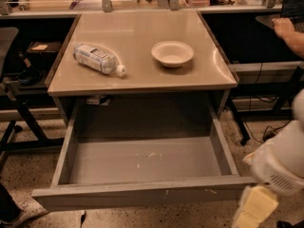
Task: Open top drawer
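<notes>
The top drawer (142,194) is a wide grey box pulled far out from under the table, with its flat front near the bottom of the view. Its inside (142,158) is bare except for small pale scratches. My gripper (254,209) shows as a pale yellow part below the white arm (280,167), at the lower right. It is just past the right end of the drawer front and holds nothing that I can see.
On the beige tabletop (142,30) lie a plastic bottle (99,58) on its side and a white bowl (172,53). A black chair frame (19,113) stands left. A person's hand (287,30) is at the upper right. Cables lie on the floor to the right.
</notes>
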